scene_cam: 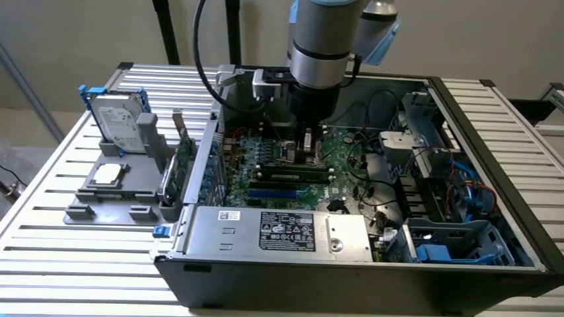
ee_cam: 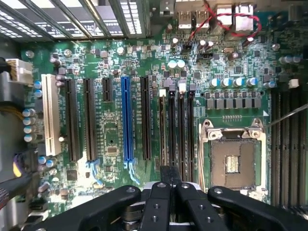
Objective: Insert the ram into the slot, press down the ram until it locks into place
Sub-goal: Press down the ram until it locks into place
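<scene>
The ram [scene_cam: 291, 173] is a thin green stick with black chips. It stands edge-up in the slot [ee_cam: 163, 98], the black memory socket nearest the blue connector strip. In the wrist view the ram [ee_cam: 162, 137] appears as a thin brownish line along that socket, with other alike sockets [ee_cam: 180, 134] parallel beside it. My gripper [scene_cam: 308, 150] hangs low over the motherboard just behind the ram. It is shut, and I see nothing between its black fingers [ee_cam: 159, 207]. Its tip [ee_cam: 169, 172] sits over the middle part of the memory sockets. Whether it touches the ram cannot be told.
The blue connector strip [ee_cam: 126, 120] and black card slots [ee_cam: 72, 120] lie beside the ram. The square metal CPU socket [ee_cam: 233, 159] is on its other side. The case walls, a power supply [scene_cam: 277, 231] and cables [scene_cam: 458, 185] ring the board. A hard drive [scene_cam: 119, 129] stands outside.
</scene>
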Robot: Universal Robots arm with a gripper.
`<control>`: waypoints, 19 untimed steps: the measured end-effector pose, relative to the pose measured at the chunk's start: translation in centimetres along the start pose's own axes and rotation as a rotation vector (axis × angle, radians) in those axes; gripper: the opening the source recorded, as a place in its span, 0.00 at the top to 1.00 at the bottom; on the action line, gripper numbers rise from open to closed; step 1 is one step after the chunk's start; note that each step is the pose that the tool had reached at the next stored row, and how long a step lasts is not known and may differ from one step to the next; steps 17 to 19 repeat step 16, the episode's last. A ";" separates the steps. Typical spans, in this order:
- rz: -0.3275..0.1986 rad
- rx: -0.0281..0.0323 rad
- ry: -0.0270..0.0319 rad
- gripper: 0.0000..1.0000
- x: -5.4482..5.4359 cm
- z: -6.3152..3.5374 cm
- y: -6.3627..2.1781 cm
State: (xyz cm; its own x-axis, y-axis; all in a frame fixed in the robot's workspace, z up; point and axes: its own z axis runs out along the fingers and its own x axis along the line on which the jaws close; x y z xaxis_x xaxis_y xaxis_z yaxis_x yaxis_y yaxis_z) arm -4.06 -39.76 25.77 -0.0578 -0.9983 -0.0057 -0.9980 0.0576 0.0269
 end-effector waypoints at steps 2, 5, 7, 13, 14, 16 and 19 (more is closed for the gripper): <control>0.000 -0.0005 0.0004 0.89 0.0 -0.82 -0.10; 0.000 -0.0004 0.0000 0.89 0.0 -0.87 -0.10; 0.000 -0.0004 0.0000 0.89 0.0 -0.86 -0.10; 0.000 -0.0005 0.0002 0.89 0.0 -0.87 -0.10; 0.000 -0.0005 0.0002 0.89 0.0 -0.87 -0.10; 0.000 -0.0004 0.0002 0.89 0.0 -0.87 -0.10; 0.000 -0.0004 0.0002 0.89 0.0 -0.87 -0.10</control>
